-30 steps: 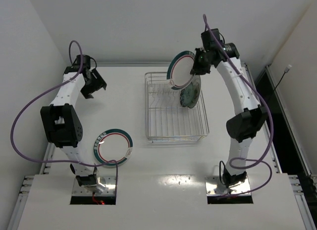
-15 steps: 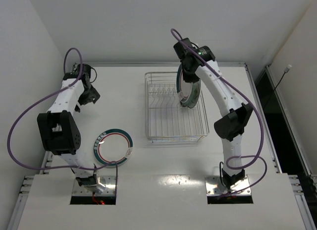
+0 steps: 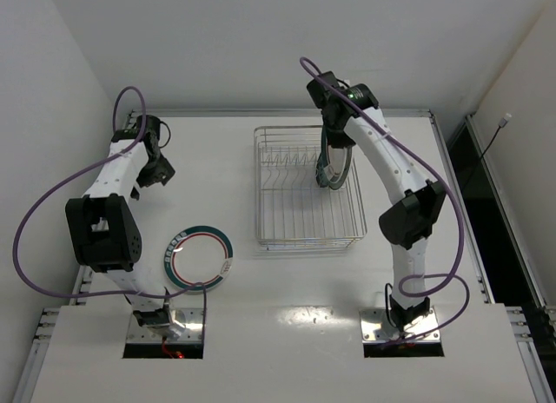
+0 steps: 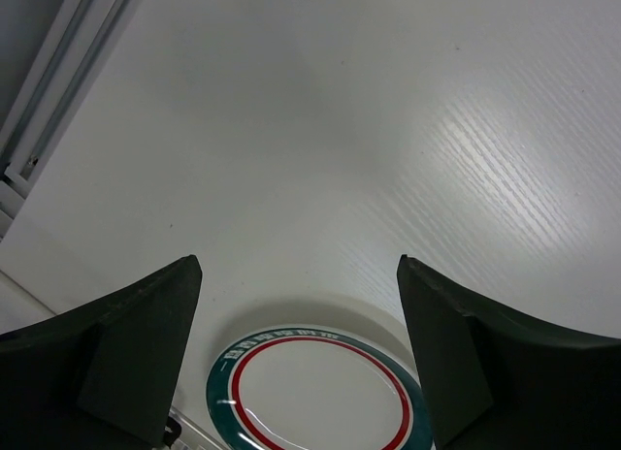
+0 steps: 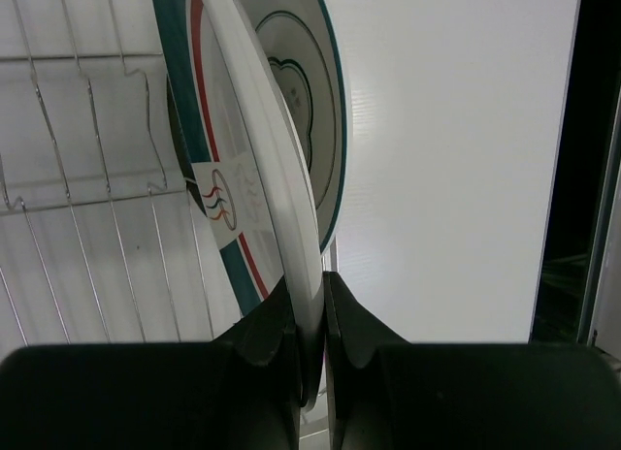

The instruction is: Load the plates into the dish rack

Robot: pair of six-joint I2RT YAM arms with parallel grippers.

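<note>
A white plate with teal and red rim rings (image 3: 199,258) lies flat on the table at the near left; it also shows in the left wrist view (image 4: 320,397). My left gripper (image 3: 156,168) (image 4: 296,268) is open and empty, high and well behind that plate. My right gripper (image 3: 329,142) (image 5: 309,285) is shut on the rim of a second teal-and-red ringed plate (image 5: 243,130), held on edge in the dish rack (image 3: 295,203) at its far right. A smaller teal patterned plate (image 5: 312,111) stands right behind it. The pale grey plate stands just right of the held plate.
Upright wire tines (image 5: 87,178) of the rack run left of the held plate. A raised rail (image 4: 49,111) borders the table's left edge. A dark gap (image 3: 486,177) lies beyond the table's right edge.
My right gripper has swung the ringed plate from above the rack's back edge down into the rack beside the teal plate. My left gripper has shifted slightly left.
</note>
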